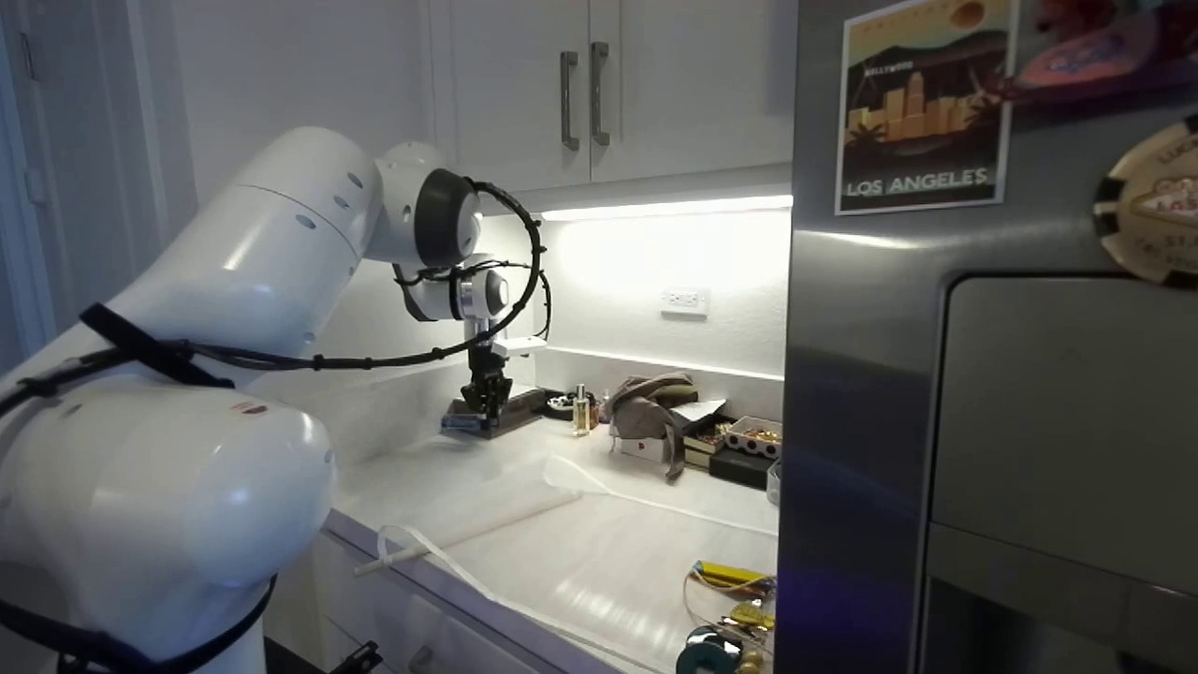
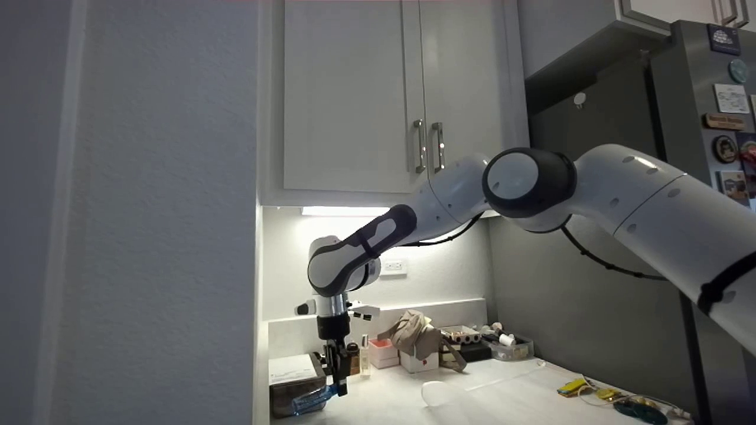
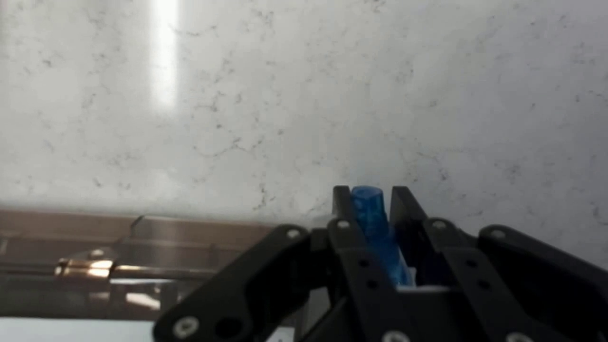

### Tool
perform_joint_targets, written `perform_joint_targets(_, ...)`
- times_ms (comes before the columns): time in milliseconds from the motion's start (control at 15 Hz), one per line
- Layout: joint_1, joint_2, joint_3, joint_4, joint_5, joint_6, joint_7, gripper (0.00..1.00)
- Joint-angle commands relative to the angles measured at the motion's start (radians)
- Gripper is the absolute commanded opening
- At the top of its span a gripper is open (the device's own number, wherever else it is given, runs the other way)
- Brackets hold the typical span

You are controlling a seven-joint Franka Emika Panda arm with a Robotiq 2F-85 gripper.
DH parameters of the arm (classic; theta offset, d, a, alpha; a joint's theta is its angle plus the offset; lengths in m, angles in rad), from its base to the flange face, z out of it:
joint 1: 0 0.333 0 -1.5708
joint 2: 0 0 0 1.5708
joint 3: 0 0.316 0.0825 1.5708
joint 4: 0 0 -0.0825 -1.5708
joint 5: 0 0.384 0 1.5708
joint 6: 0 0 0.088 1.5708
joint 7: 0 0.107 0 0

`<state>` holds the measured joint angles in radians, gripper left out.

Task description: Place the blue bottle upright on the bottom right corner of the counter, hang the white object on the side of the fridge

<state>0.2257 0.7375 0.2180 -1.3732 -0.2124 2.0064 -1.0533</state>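
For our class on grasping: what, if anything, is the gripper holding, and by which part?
The blue bottle, it appears: the gripper has it by the narrow end; how firmly cannot be told.

In both exterior views, a light strip (image 1: 667, 208) glows mid-frame; the left edge is dim. In the wrist view, glare streaks the counter (image 3: 285, 109), upper left.

A slender, see-through blue bottle (image 2: 312, 401) tilts, gripped near its narrow end, well apart from the fridge (image 1: 863, 402) — contact with the white, grey-flecked tabletop (image 3: 285, 118) unclear. The white object (image 1: 580, 554), a thin, partly see-through sheet with looped pale bands, lies spread over the tabletop toward the fridge — a corner on the side away from it overhangs the edge. The fridge, grey stainless steel with a recessed panel, stands beside the tabletop.
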Motion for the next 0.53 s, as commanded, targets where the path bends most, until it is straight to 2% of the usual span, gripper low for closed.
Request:
perform_joint_targets(0, 0.026, -0.152, -0.025, -0.181, -0.052, -0.021, 0.084, 0.06)
perform_joint_targets(200, 0.036, -0.238, -0.025, -0.293, -0.102, -0.068, 0.154, 0.06)
perform_joint_targets(467, 0.051, -0.341, -0.016, -0.406, -0.178, -0.200, 0.235, 0.06)
